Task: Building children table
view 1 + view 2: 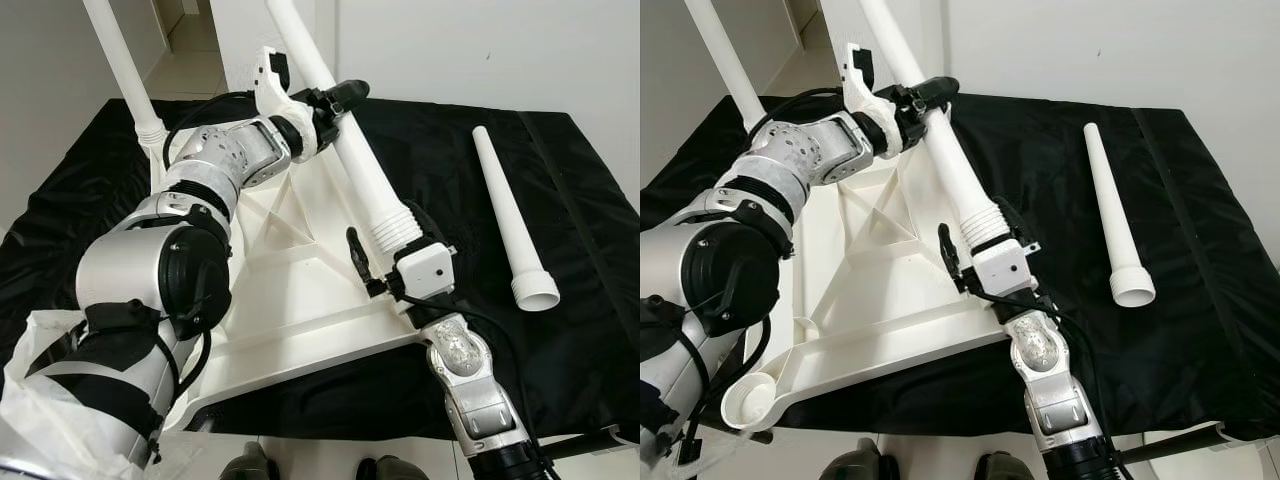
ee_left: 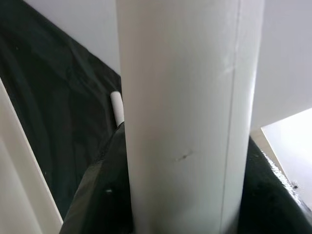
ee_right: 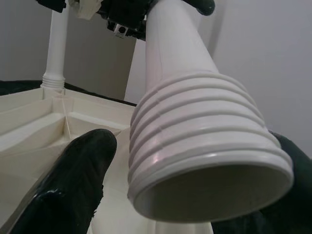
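The white rectangular tabletop [image 1: 290,290] lies upside down on a black cloth [image 1: 590,200]. One white leg [image 1: 122,70] stands screwed into its far left corner. A second white leg [image 1: 360,170] is held tilted above the tabletop. My left gripper [image 1: 335,105] is shut on its upper shaft, which sits between the dark fingers [image 2: 97,195] in the left wrist view. My right gripper [image 1: 392,240] is open and straddles the leg's threaded end [image 3: 195,161]. One finger [image 3: 73,180] stands a small gap away from the threads.
A third white leg [image 1: 510,220] lies loose on the cloth to the right, wide end toward me. An open round socket [image 1: 748,400] sits at the tabletop's near left corner. White wrapping [image 1: 30,370] lies at my lower left. A white wall [image 1: 480,50] rises behind.
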`<state>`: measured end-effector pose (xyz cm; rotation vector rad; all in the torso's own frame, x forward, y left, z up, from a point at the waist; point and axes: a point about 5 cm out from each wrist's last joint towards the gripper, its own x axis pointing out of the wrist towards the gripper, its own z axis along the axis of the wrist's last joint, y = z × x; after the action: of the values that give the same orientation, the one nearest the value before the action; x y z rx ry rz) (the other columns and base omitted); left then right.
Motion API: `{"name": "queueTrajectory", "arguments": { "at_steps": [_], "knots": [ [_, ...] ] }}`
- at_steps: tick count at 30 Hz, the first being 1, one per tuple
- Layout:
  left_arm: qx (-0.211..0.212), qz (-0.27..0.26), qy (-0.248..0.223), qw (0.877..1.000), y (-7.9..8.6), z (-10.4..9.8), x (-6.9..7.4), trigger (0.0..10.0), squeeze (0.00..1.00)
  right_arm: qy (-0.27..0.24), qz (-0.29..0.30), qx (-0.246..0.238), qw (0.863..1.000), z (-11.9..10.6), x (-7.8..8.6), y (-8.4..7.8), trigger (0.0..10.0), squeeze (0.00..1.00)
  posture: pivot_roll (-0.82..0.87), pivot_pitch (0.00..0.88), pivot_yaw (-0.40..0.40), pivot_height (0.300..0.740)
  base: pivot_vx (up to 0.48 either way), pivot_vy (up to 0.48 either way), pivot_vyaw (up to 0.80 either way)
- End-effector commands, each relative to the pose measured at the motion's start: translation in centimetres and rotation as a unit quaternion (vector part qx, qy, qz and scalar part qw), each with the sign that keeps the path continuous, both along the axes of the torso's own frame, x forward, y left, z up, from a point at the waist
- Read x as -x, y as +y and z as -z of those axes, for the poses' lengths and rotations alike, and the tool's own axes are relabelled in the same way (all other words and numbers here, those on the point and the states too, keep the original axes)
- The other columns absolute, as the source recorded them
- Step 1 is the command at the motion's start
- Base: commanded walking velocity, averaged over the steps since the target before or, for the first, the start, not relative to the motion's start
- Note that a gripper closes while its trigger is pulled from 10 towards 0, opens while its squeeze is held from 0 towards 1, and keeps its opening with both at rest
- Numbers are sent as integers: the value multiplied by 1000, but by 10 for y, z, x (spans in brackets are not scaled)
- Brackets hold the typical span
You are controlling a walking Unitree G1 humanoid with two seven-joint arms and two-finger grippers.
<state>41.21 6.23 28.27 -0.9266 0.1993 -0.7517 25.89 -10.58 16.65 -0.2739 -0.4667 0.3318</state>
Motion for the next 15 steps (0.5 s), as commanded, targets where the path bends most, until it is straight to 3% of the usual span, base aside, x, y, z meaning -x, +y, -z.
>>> {"name": "queueTrajectory", "arguments": {
  "at_steps": [1, 2, 3, 5, 6, 7, 8, 11, 12, 14, 15],
  "knots": [
    [4, -6, -14, 1000, 2, -7, -1, 0, 0, 4, 5, -4, 1000, 2, 1, -2, 10000, 1000, -61, 0, 49, 740, 0, 0, 0],
    [-8, -8, -30, 999, 2, -9, -1, 3725, 0, 10, 10, -14, 1000, 1, 1, -3, 10000, 1000, -60, 0, 47, 740, 0, 0, 0],
    [-39, -10, -64, 997, 0, -11, -1, 10000, 0, 14, 16, -24, 999, 0, 1, -5, 10000, 12, -59, 0, 41, 740, 0, 0, 0],
    [-61, -11, -88, 994, -1, -12, -1, 10000, 0, 18, 19, -31, 999, -1, 2, -6, 10000, 12, -59, 0, 41, 740, 0, 0, 0],
    [-91, -17, -115, 989, -3, -13, -1, 10000, 0, 22, 28, -37, 999, -2, 2, -7, 10000, 0, -63, 0, 38, 740, 0, 0, 0],
    [-91, -17, -115, 989, -3, -13, -1, 10000, 0, 22, 28, -37, 999, -2, 2, -7, 10000, 0, -63, 0, 38, 740, 0, 0, 0],
    [-125, -40, -162, 978, -3, -16, -2, 10000, 0, 29, 50, -29, 998, -1, 0, -9, 10000, 0, -65, 0, 35, 740, 0, 0, 0],
    [-149, -55, -189, 969, -5, -17, -1, 10000, 0, 39, 72, -21, 996, 1, -3, -11, 10000, 0, -62, 0, 28, 740, 0, 0, 0],
    [-181, -76, -239, 951, -11, -20, 1, 10000, 0, 63, 100, -14, 993, 3, -7, -11, 10000, 0, -62, 0, 26, 740, 0, 0, 0],
    [-185, -79, -246, 948, -12, -20, 1, 10000, 0, 69, 104, -13, 992, 4, -8, -11, 10000, 0, -63, 0, 25, 740, 0, 0, 0],
    [-197, -87, -267, 939, -15, -22, 3, 10000, 0, 73, 101, -14, 992, 2, -10, -9, 10000, 0, -61, 0, 21, 740, 0, 0, 0]
  ]
}}
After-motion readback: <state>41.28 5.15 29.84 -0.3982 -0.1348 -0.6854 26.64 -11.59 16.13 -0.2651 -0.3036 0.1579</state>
